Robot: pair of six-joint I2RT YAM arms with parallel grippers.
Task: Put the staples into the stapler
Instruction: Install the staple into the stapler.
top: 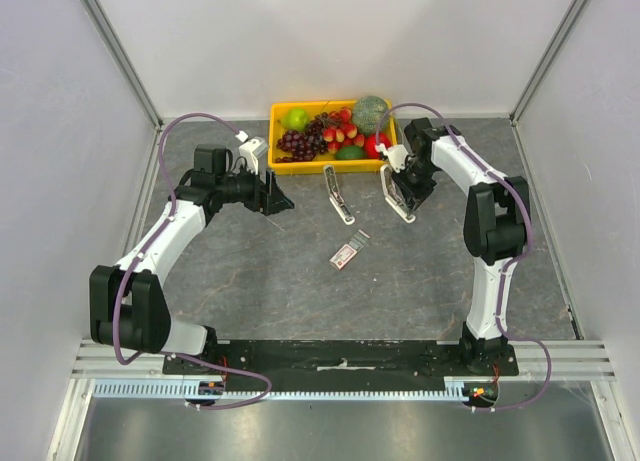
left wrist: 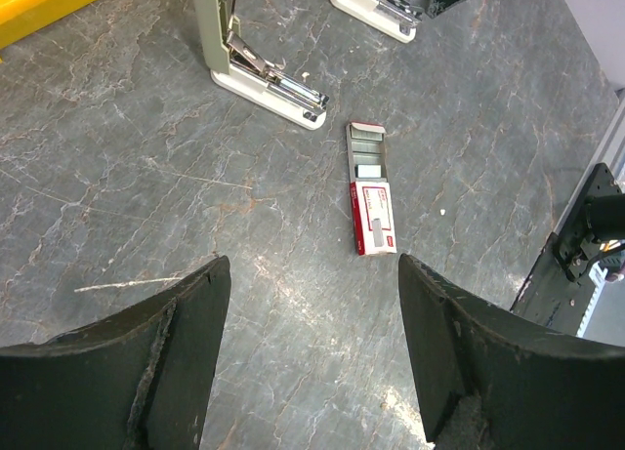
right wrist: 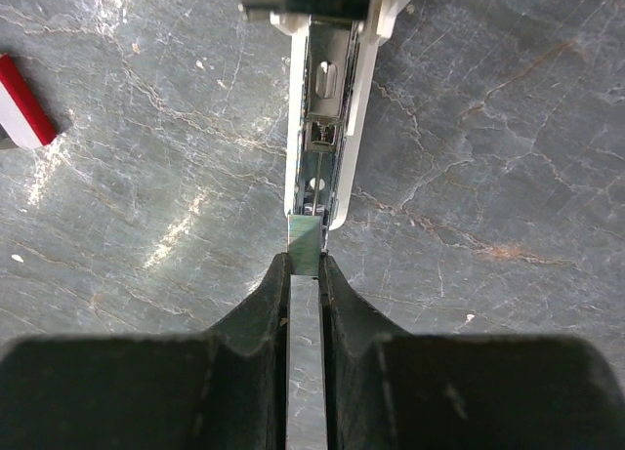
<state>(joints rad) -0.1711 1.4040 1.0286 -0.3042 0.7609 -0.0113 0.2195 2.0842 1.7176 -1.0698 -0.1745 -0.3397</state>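
Two staplers lie open on the table [top: 250,281], and the right gripper [right wrist: 305,269] is pinched narrow on a silvery strip of staples [right wrist: 305,352] whose front end seems to meet the near tip of the right stapler [right wrist: 322,128]. To load it well, line the strip up level with the open channel and slide it straight in, without tilting. The left stapler [top: 338,194] stands untouched. The staple box [left wrist: 371,201] lies open mid-table, and the left gripper [left wrist: 312,265] hangs wide and empty.
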